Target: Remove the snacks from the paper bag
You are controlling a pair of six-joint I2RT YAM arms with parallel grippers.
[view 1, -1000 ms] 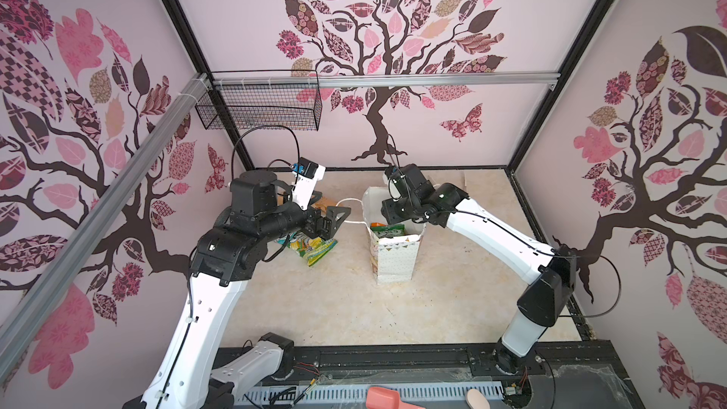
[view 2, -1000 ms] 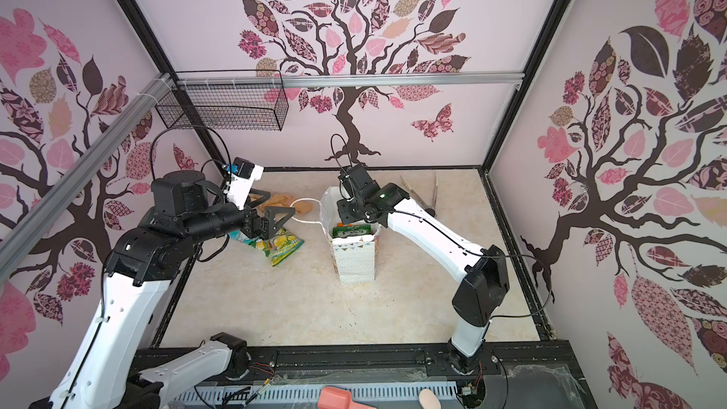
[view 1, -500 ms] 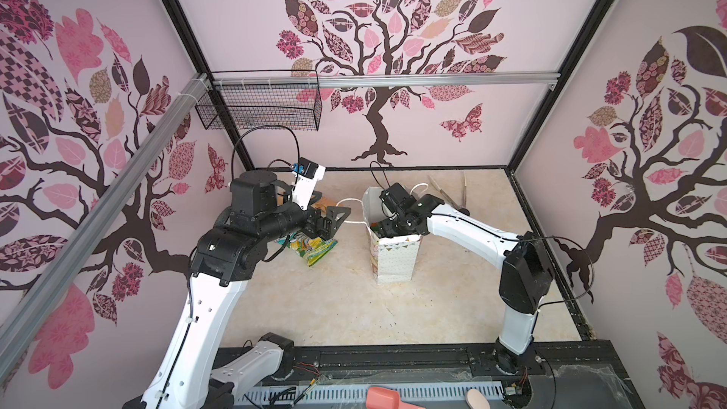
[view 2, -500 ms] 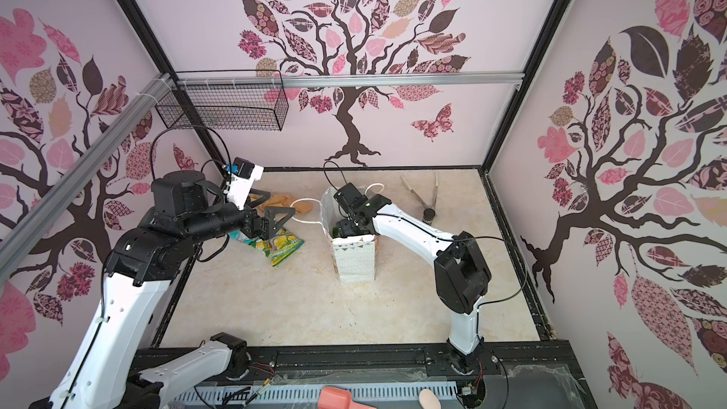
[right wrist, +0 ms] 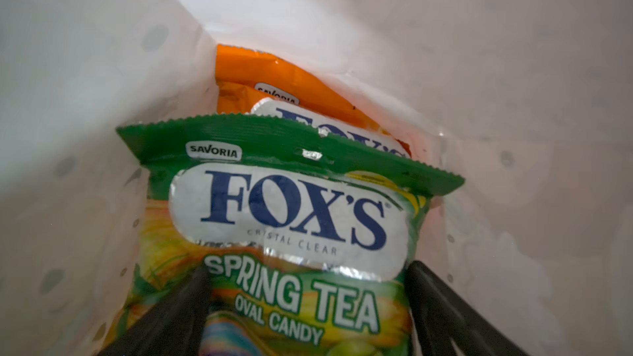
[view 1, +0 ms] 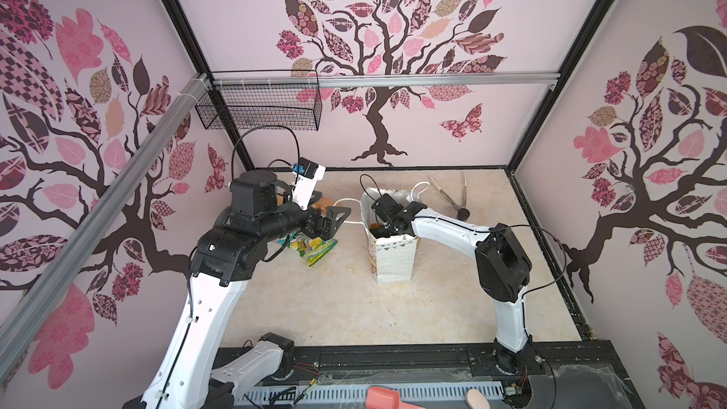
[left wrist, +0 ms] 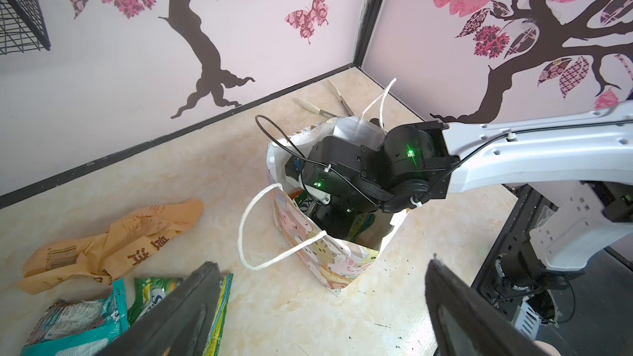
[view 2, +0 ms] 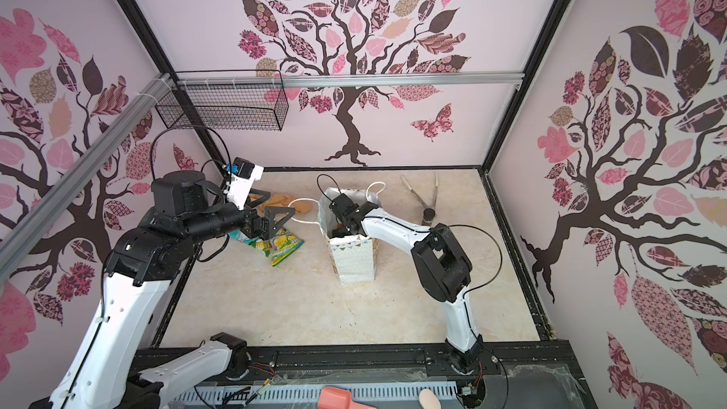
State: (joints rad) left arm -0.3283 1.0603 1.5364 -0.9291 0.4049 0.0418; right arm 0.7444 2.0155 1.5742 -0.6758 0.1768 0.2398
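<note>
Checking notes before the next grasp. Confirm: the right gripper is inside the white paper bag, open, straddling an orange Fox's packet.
Wrong on colour: the right gripper, open inside the paper bag, straddles the green Spring Tea packet; the orange packet stands behind it. The right wrist view shows this.

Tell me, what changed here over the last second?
The right gripper dipped from above the rim down into the paper bag. Its fingers spread and now stand on either side of a green candy packet. The left gripper stayed open above the loose packets, and those packets and the bag did not move.
</note>
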